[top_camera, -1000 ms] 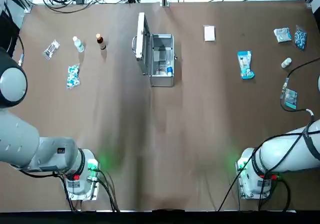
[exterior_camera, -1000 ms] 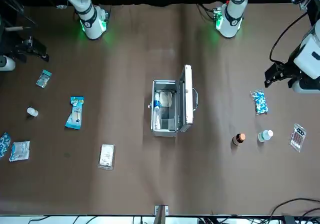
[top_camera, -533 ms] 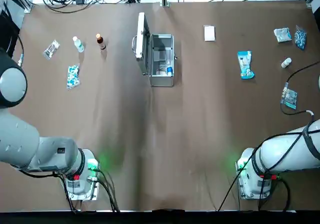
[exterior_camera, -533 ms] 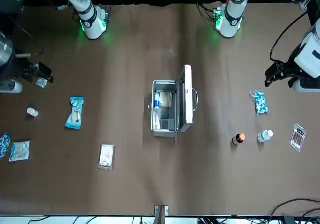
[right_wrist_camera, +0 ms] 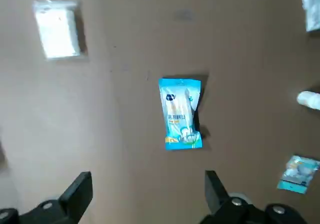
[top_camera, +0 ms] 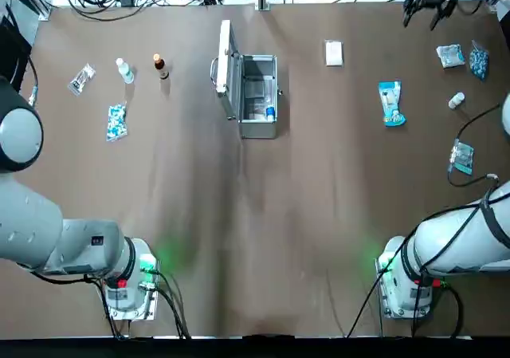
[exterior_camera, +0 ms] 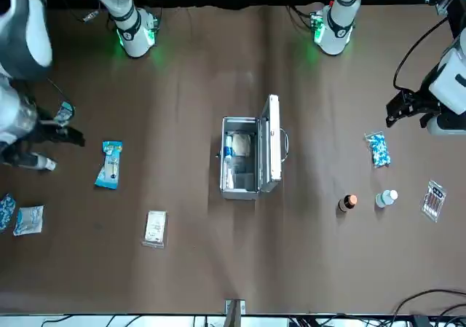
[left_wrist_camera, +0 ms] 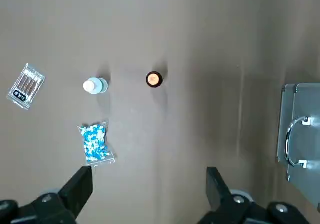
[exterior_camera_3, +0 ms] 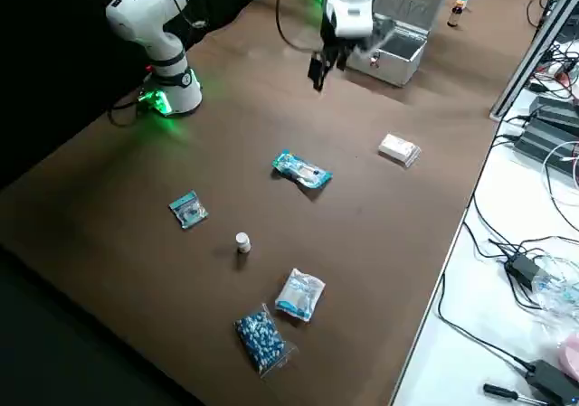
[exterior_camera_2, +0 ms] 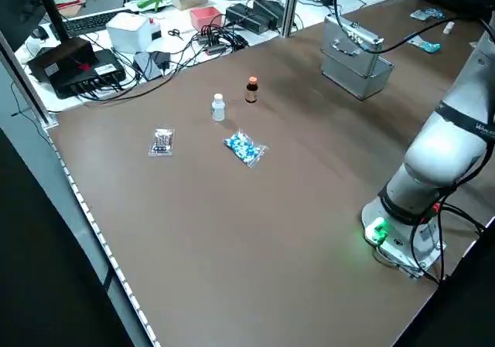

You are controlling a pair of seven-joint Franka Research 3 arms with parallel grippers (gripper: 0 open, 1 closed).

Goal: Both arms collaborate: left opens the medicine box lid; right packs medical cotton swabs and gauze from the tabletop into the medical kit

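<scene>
Right end effector (right_wrist_camera: 149, 173): open wide, nothing between the fingers; over the worktop (top_camera: 303, 198) on the right. Partly cut off by the far edge of the top view.
Left end effector (left_wrist_camera: 149, 168): open wide, holding nothing; above the left side. Outside the top view; dark body seen in the front view, fingers hard to separate there.
Small teal packet (exterior_camera: 64, 111): partly covered by the right arm (exterior_camera: 20, 43) in front view; cable over its edge from above.
White bottle (exterior_camera: 49, 164): mostly hidden by the same arm in front view; whole in top view, right of the swabs.
Lid (left_wrist_camera: 306, 134): cut off in left wrist view, handle (left_wrist_camera: 291, 140) still in frame.
Case contents: blue-and-white tube (exterior_camera: 228, 152) and pale bundle (exterior_camera: 242, 144); bundle too indistinct to name.
Case (top_camera: 258, 123): silver metal, bright edges, grey inside; far half, about mid-width. Lid raised, standing on the left side.
Swabs (right_wrist_camera: 181, 113): oblong teal-blue and white packet, printed, crimped ends; flat on the worktop, right of the case.
Gauze (right_wrist_camera: 57, 33): plain white block in clear wrap; flat, between case and swabs, farther out than the swabs.
</scene>
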